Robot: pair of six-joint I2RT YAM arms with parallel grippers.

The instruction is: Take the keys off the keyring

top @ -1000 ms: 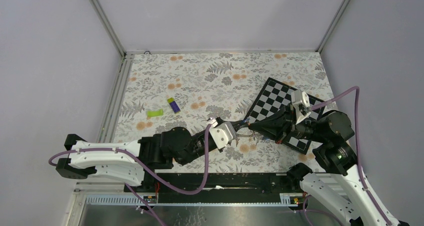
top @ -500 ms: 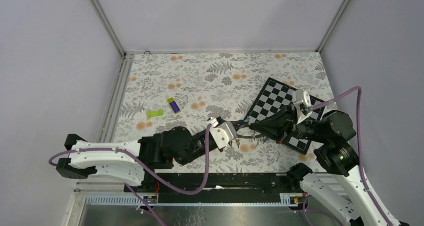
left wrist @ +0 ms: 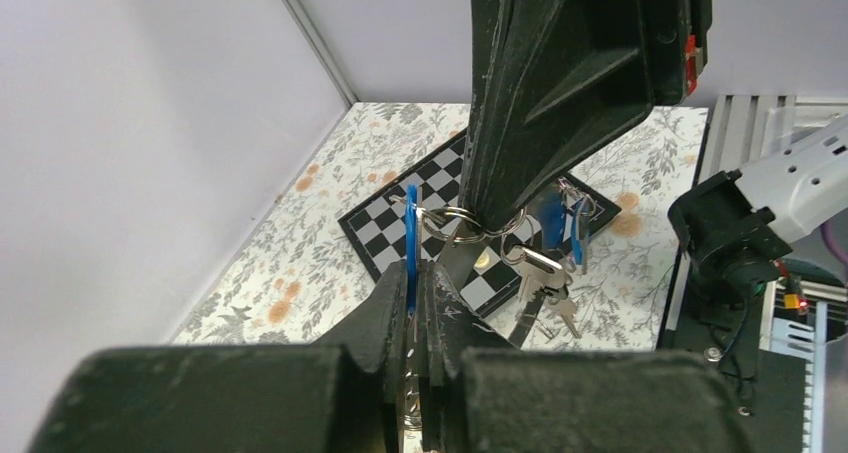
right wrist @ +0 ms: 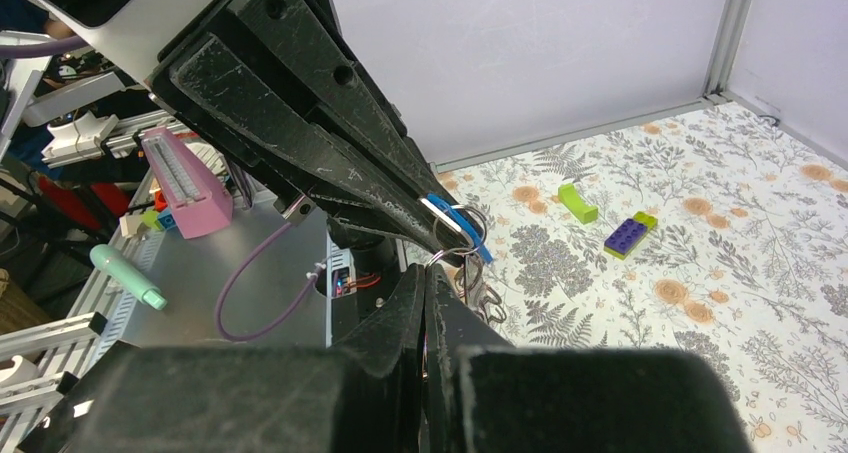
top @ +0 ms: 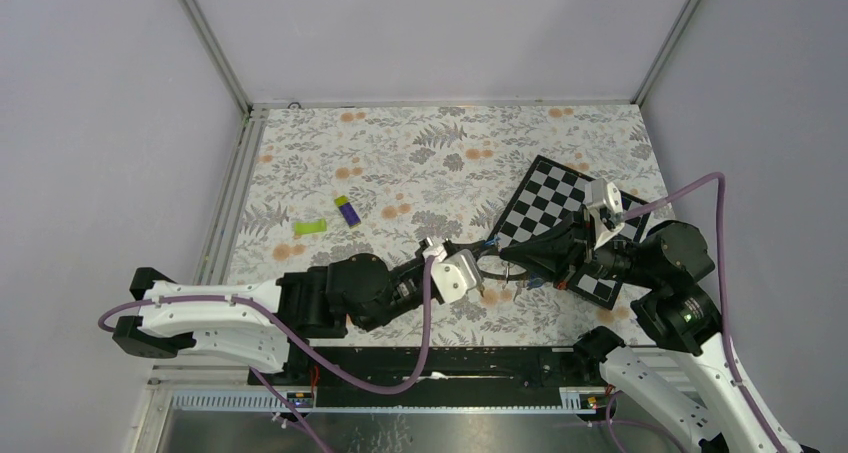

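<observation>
Claws meet tip to tip above the near middle of the flower-patterned worktop. The left claw is pinched narrow on a flat blue plastic key tag. The right claw is fully closed with its tips at the large grey metal keyring, though which loop it grips cannot be told. Small silver metal keys hang below it, near the black-and-white checkerboard. A purple-and-green block and a green piece lie well apart to the left.
</observation>
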